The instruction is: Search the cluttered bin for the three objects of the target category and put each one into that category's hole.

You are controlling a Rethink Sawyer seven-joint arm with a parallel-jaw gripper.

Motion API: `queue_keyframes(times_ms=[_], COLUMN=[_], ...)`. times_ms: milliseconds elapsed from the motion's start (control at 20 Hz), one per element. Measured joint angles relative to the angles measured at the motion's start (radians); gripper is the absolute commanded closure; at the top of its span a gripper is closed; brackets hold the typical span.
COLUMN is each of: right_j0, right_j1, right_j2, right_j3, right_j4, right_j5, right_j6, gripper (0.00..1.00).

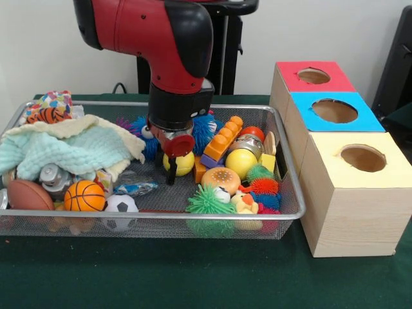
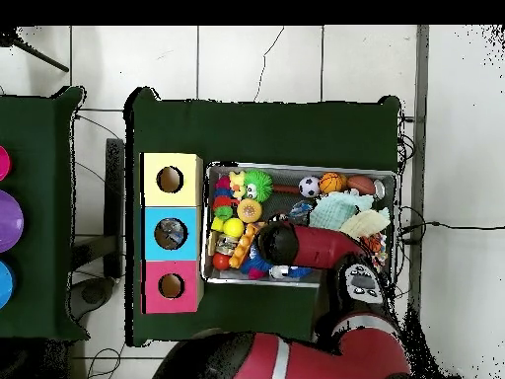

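Note:
The wire mesh bin lies on the green table, full of toys; it also shows in the overhead view. One clear wrinkly plastic item with blue on it lies on the mesh in front of the towel, left of my gripper. My gripper hangs low in the bin's middle, just in front of a yellow ball, with nothing visibly in it. In the overhead view my arm hides the gripper. A pale glossy thing shows inside the blue box's hole. Other clear items are hidden.
Three wooden boxes with round holes stand beside the bin: red top, blue top, yellow top. A pale green towel covers the bin's left part. Basketball, soccer ball, green spiky ball and burger toy lie near the front rim.

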Motion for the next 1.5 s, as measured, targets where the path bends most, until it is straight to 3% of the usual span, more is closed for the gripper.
queue_keyframes(times_ms=[250, 800, 1000, 1100, 1150, 1350, 1500], right_j0=[0.013, 0.024, 0.066, 0.086, 0.100, 0.113, 0.114], right_j1=[0.002, 0.014, -0.003, -0.018, -0.034, -0.059, -0.064], right_j2=[-0.017, -0.029, -0.061, -0.072, -0.078, -0.079, -0.079], right_j3=[-0.032, -0.086, -0.121, -0.145, -0.173, -0.226, -0.258], right_j4=[0.011, 0.027, 0.027, 0.031, 0.038, 0.052, 0.059], right_j5=[0.204, 0.264, 0.403, 0.503, 0.599, 0.736, 0.756], right_j6=[0.000, 0.000, 0.000, 0.000, 0.000, 0.000, 0.000], gripper=[0.00, 0.00, 0.00, 0.00, 0.00, 0.00, 0.00])
